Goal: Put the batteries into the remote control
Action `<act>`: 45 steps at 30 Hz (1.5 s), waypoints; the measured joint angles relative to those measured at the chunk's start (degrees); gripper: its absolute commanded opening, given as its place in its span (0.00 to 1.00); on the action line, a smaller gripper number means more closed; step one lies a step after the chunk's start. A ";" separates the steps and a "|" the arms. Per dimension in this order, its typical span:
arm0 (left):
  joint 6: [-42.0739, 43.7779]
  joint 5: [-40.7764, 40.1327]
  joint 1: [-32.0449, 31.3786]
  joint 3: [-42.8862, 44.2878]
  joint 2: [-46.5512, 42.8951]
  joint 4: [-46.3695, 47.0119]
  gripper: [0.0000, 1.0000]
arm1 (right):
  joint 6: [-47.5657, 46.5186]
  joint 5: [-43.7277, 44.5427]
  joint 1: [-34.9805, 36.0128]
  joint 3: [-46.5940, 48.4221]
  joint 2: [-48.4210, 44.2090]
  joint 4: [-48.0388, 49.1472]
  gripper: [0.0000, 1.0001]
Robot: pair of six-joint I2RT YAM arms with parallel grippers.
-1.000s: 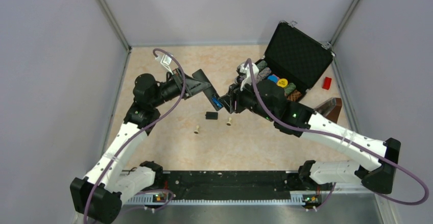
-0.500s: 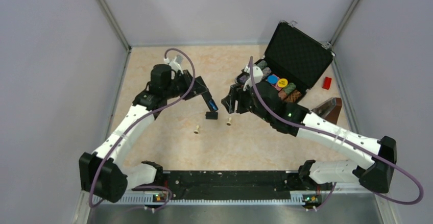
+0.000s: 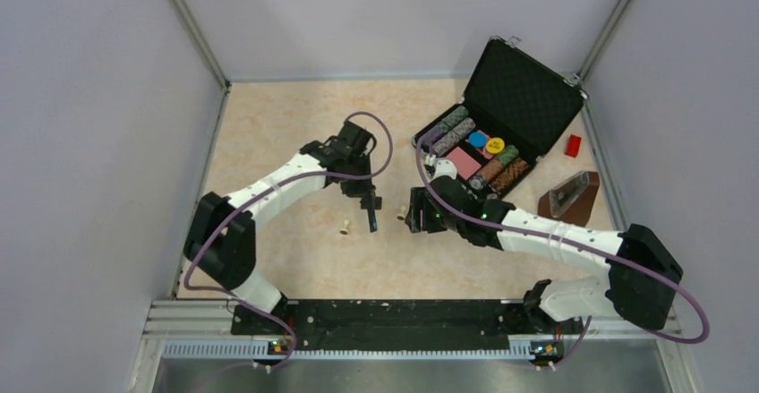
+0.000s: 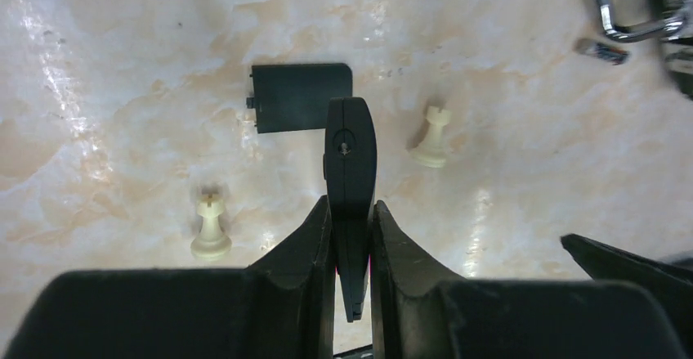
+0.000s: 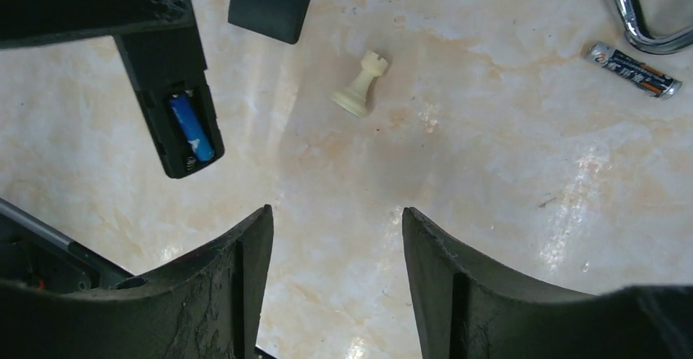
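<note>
Left gripper [image 4: 351, 208] clamped on remote [image 4: 350, 142], 1 battery [image 5: 192, 127] seated. Right gripper [image 5: 335, 216] apart, empty; loose battery [image 5: 633, 69] lies far of it, right arm nearer.

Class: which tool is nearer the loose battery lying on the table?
Right. The right tool, open, hangs a short way from the loose battery; the left tool, shut on the remote control, sits farther off, past a white peg.

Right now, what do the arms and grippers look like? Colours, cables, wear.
Both arms match. The left arm and right arm have white link shells, black joint housings and a purple cable looping alongside. The left gripper and right gripper have black, tapered fingers; the right gripper's inner faces look scuffed.
</note>
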 measured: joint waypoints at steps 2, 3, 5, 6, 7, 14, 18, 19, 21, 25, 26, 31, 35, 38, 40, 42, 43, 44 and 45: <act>-0.24 -4.72 -2.60 3.23 3.41 -4.07 0.00 | 0.68 -0.39 0.00 -0.50 0.02 0.87 0.58; -0.44 -7.19 -3.91 5.07 5.16 -6.14 0.00 | 0.83 -0.48 0.00 -0.57 0.02 1.16 0.58; -0.76 -11.98 -6.08 8.35 8.57 -9.70 0.00 | 1.25 -0.76 0.00 -0.61 0.07 1.84 0.58; -0.94 -13.60 -6.80 9.33 9.68 -10.84 0.00 | 1.40 -0.87 0.00 -0.61 0.13 2.40 0.58; -1.14 -14.99 -7.43 10.10 10.62 -11.91 0.00 | 1.57 -1.01 0.00 -0.61 0.26 2.86 0.58; -1.88 -22.10 -8.26 11.45 12.26 -17.88 0.00 | 1.07 -3.96 0.00 -1.90 1.51 6.32 0.56; -1.92 -23.23 -8.22 11.54 12.26 -18.51 0.00 | 0.17 -6.97 0.00 -4.22 1.53 10.08 0.56; -1.95 -23.39 -8.22 11.54 12.26 -18.51 0.00 | 0.17 -7.48 0.00 -4.48 1.53 10.47 0.55; -1.99 -23.74 -8.20 11.54 12.22 -18.51 0.00 | 0.28 -8.13 0.00 -4.68 1.77 11.43 0.53; -2.10 -24.39 -7.10 11.08 10.71 -18.38 0.00 | 2.58 -8.74 0.00 -3.91 3.74 12.11 0.47; -2.12 -24.44 -6.43 10.71 9.70 -18.40 0.00 | 3.67 -8.57 0.00 -3.19 4.63 11.37 0.47; -1.40 -24.72 0.79 8.61 0.66 -18.21 0.00 | 13.03 -6.40 0.98 5.01 11.76 3.91 0.51; 0.37 -26.34 6.49 8.57 -8.15 -16.31 0.00 | 20.46 -4.90 3.61 11.67 16.72 -2.34 0.51; 1.84 -27.23 8.02 8.11 -13.44 -14.23 0.00 | 26.49 -4.94 4.33 13.88 19.71 -6.29 0.50; 2.89 -27.43 9.01 6.86 -16.52 -12.31 0.00 | 29.94 -5.09 4.66 14.23 21.57 -9.22 0.50; 3.54 -27.39 9.88 5.49 -18.49 -11.02 0.00 | 33.46 -4.92 5.09 14.99 23.85 -13.38 0.49; 4.02 -27.34 10.47 4.76 -19.26 -10.47 0.00 | 35.15 -4.85 5.49 15.63 24.87 -15.34 0.48; 4.37 -27.32 10.99 4.20 -19.80 -10.10 0.00 | 36.35 -4.83 5.84 16.13 25.55 -16.74 0.48; 4.61 -27.21 11.56 3.74 -20.22 -9.77 0.00 | 37.83 -4.87 6.29 17.09 26.38 -18.58 0.47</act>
